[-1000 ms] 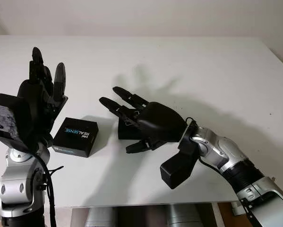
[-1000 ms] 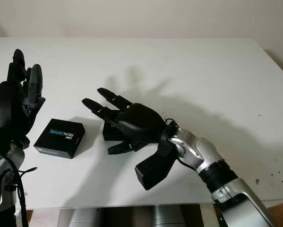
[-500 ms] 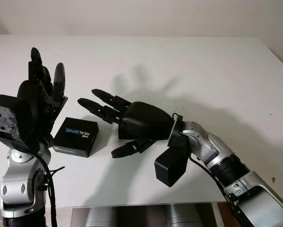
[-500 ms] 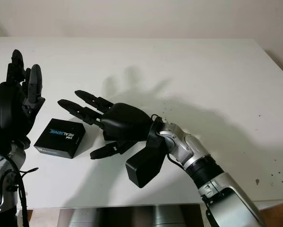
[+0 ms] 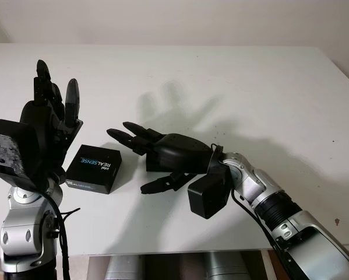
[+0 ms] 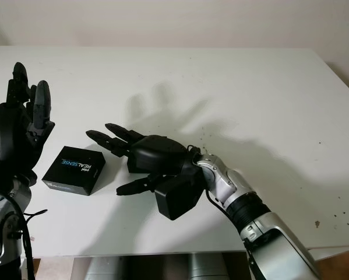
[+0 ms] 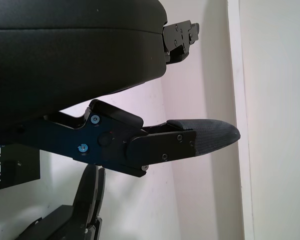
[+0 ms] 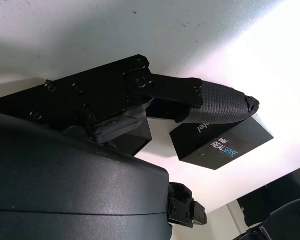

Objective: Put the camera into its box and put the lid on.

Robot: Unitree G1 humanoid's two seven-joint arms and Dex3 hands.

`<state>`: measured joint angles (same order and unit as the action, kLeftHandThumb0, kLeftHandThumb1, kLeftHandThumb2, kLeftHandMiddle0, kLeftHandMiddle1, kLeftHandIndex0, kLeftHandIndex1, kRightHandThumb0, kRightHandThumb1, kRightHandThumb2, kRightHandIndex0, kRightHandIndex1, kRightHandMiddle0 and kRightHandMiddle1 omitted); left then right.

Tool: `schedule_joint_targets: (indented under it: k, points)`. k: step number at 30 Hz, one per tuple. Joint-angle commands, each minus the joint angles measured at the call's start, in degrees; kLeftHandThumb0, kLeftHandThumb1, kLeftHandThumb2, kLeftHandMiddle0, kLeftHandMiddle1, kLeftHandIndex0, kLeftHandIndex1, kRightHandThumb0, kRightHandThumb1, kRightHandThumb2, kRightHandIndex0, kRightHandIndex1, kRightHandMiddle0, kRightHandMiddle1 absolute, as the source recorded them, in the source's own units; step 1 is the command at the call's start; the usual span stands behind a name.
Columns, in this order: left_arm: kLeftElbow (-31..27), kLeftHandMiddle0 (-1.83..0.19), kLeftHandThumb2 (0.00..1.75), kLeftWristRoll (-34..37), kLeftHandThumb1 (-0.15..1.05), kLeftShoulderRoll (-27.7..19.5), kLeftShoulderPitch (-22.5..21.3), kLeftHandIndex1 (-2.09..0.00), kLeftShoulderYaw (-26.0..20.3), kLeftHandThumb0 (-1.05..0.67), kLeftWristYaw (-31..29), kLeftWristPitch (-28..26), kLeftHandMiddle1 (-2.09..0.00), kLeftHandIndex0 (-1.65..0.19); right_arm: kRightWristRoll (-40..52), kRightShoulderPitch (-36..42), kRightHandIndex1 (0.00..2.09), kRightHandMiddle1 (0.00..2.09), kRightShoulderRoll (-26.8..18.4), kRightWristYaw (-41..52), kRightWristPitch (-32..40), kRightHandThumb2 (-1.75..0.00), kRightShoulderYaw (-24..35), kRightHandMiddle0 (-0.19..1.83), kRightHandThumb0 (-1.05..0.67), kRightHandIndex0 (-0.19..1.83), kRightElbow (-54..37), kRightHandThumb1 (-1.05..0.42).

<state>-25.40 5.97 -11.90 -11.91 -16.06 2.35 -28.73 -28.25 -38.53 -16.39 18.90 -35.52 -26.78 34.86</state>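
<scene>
On the white table (image 5: 267, 93) we see our open right hand (image 5: 174, 154) over the box base (image 5: 152, 165), beside the REALSENSE lid (image 5: 94, 169); our open left hand (image 5: 46, 125) is raised.

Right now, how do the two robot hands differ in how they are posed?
The left robot hand is raised upright, fingers pointing up, beside the black RealSense box. The right robot hand is stretched out low over the white table, fingers pointing sideways toward that box, covering a second black box. Both hands are black, open and hold nothing.
</scene>
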Motion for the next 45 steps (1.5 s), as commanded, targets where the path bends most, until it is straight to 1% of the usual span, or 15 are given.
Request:
schedule_joint_targets:
  k: [1,6,12,16,18,21,25,29,31,33,37,41,43,44,45]
  points:
    - [-1.29,0.19,0.53,0.27,1.05,0.03,0.49,0.0,-0.34,-0.7,0.02,-0.17,0.0,0.19,2.3,2.31,0.0,0.03,-0.11,1.56,1.93,-0.59,1.06,-0.19,-0.89,-0.19,1.82,-1.05]
    - [-0.92,0.19,0.52,0.22,1.05,-0.04,0.44,0.0,-0.28,-0.71,-0.15,0.27,0.0,0.19,10.43,4.94,0.0,0.0,1.15,7.45,6.43,-0.58,3.91,-0.19,-0.89,-0.19,2.06,-1.05]
    - [-0.71,0.19,0.52,0.13,1.05,0.01,0.07,0.0,-0.14,-0.71,-0.06,-0.24,0.0,0.19,19.74,8.05,0.0,0.01,3.69,15.87,18.08,-0.58,7.3,-0.19,-0.9,-0.19,0.1,-1.05]
    - [-0.61,0.19,0.52,0.33,1.05,0.06,0.14,0.0,-0.25,-0.71,-0.22,0.09,0.0,0.19,24.08,9.09,0.0,0.0,4.96,20.79,26.41,-0.61,8.86,-0.19,-0.93,-0.19,-1.2,-1.05]
    - [-0.5,0.19,0.52,0.43,1.05,0.01,0.22,0.0,-0.35,-0.71,-0.36,0.28,0.0,0.19,25.45,9.78,0.0,0.0,5.34,21.88,28.79,-0.62,9.55,-0.19,-0.94,-0.19,-2.33,-1.05]
    - [-0.39,0.19,0.51,0.41,1.05,-0.05,0.26,0.0,-0.47,-0.71,-0.34,0.33,0.0,0.19,27.31,10.55,0.0,0.0,5.71,22.95,30.36,-0.64,10.6,-0.19,-0.91,-0.19,-3.84,-1.05]
    - [-0.58,0.19,0.52,0.31,1.05,0.0,0.36,0.0,-0.43,-0.7,-0.22,0.53,0.0,0.19,29.79,11.06,0.01,0.0,5.45,23.77,32.97,-0.64,12.29,-0.19,-0.87,-0.19,-8.26,-1.05]
    - [-1.16,0.19,0.53,0.14,1.05,-0.46,0.53,0.0,-0.49,-0.69,-0.47,0.69,-0.01,0.19,35.59,11.4,0.0,0.01,5.48,23.58,39.95,-0.57,16.71,-0.19,-0.87,-0.19,-15.6,-1.05]
    - [-1.35,0.18,0.53,0.76,1.05,-0.25,0.12,-0.01,-1.08,-0.68,-0.51,1.11,-0.03,0.18,38.37,11.0,0.0,0.02,5.32,23.26,42.2,-0.55,19.01,-0.19,-0.89,-0.19,-18.4,-1.05]
    - [-0.79,0.16,0.51,1.65,1.05,-0.47,-0.41,-0.03,-2.09,-0.66,-0.98,2.69,-0.04,0.17,41.07,10.27,0.0,0.02,5.47,22.27,43.57,-0.55,21.58,-0.19,-0.88,-0.19,-20.84,-1.05]
    - [-0.01,-0.01,0.48,1.35,1.05,-3.1,-1.03,-0.1,-3.38,-0.64,-2.47,5.53,-0.11,0.03,45.65,7.14,0.0,0.0,5.49,19.58,44.61,-0.57,26.88,-0.19,-0.87,-0.19,-22.52,-1.05]
    - [1.11,-0.3,0.41,-1.64,1.05,-7.36,-1.1,-0.22,-3.94,-0.57,-3.48,8.65,-0.21,-0.2,47.53,3.58,0.0,0.0,3.54,17.29,45.67,-0.59,30.95,-0.19,-0.86,-0.19,-21.54,-1.05]
    - [1.33,-0.34,0.39,-2.8,1.05,-9.56,-1.05,-0.25,-3.79,-0.55,-4.45,9.16,-0.22,-0.24,47.82,2.65,0.0,0.0,2.7,17.21,45.56,-0.59,32.05,-0.19,-0.86,-0.19,-20.56,-1.05]
    - [1.61,-0.36,0.37,-3.51,1.05,-11.96,-0.85,-0.27,-3.71,-0.53,-6.1,9.19,-0.23,-0.26,47.64,2.11,0.0,0.0,2.07,17.18,45.23,-0.59,32.62,-0.19,-0.85,-0.19,-19.61,-1.05]
    - [1.86,-0.34,0.33,-4.59,1.05,-14.62,-0.48,-0.34,-3.55,-0.53,-7.95,9.04,-0.27,-0.24,47.31,1.77,0.0,0.01,1.51,16.75,45.1,-0.59,33.09,-0.19,-0.86,-0.19,-19.05,-1.05]
